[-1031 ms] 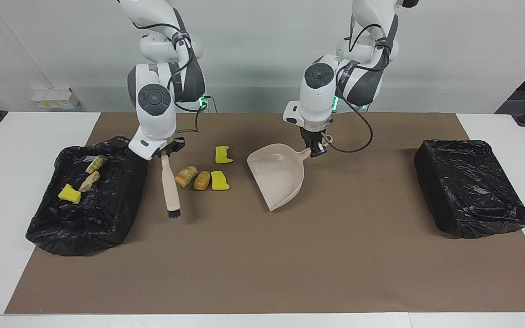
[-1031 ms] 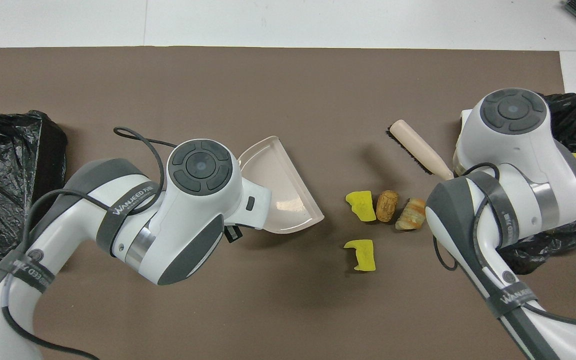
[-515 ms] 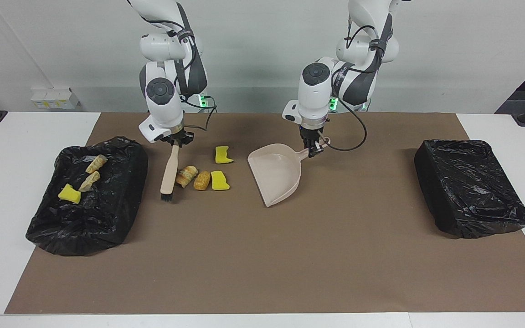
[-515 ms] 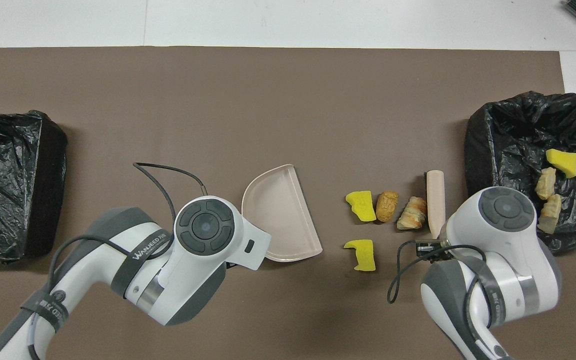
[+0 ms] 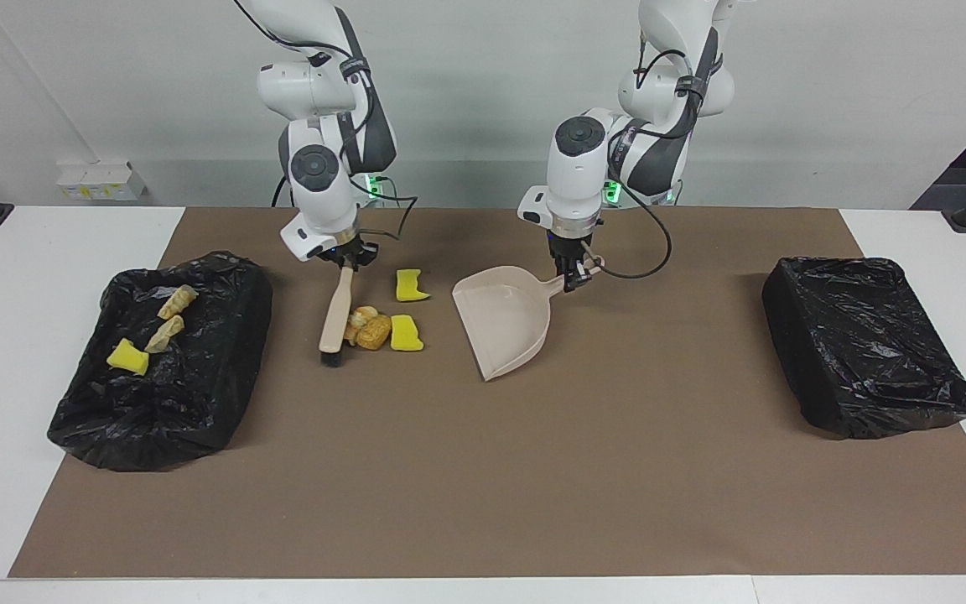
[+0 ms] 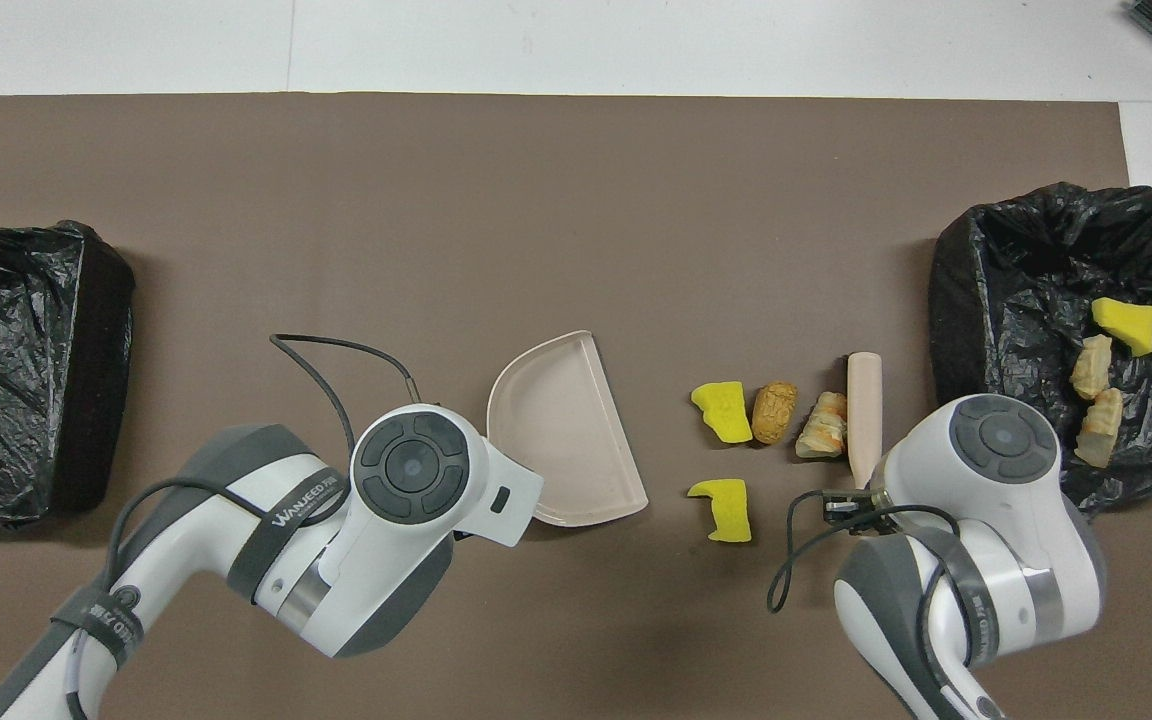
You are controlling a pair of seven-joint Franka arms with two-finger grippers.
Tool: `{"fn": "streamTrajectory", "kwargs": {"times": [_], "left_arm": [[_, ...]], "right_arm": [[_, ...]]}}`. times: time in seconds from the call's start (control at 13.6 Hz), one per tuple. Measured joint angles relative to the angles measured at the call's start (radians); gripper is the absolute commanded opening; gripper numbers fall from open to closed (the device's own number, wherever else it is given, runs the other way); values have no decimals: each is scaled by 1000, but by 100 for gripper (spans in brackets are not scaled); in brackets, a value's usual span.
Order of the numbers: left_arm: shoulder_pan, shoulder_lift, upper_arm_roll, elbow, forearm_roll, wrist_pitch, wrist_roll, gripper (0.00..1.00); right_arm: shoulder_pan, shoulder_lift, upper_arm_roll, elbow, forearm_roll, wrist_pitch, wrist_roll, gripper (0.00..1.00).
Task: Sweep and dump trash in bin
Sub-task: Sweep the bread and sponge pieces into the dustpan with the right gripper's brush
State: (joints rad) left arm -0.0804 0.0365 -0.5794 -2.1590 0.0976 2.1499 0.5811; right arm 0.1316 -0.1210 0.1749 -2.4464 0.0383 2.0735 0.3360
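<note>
My right end effector (image 5: 346, 262) clenched on beige black-bristled brush (image 5: 337, 312); left end effector (image 5: 573, 277) gripping beige plastic dustpan (image 5: 506, 319); four trash scraps (image 5: 382, 323) between; sweep low, steady, pan lip flat on table (image 5: 483, 478).

White arms, grey joints, black cables

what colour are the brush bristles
Black, on the beige brush; clearest in the facing view.
</note>
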Motion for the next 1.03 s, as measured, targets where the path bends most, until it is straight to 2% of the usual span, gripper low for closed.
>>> {"fn": "streamTrajectory", "kwargs": {"times": [0.22,0.66,0.81,1.03], "left_arm": [[0,0,1,-2,-3,7,0,0],[0,0,4,-10,-5,13,0,0],[1,1,6,-22,-6,29,0,0],[3,1,7,-26,-7,35,0,0]], "right_arm": [[101,40,4,47,61,16,29,0],[283,212,6,262,223,17,30,0],[313,233,7,312,247,-1,30,0],[314,217,0,353,253,-106,30,0]]}}
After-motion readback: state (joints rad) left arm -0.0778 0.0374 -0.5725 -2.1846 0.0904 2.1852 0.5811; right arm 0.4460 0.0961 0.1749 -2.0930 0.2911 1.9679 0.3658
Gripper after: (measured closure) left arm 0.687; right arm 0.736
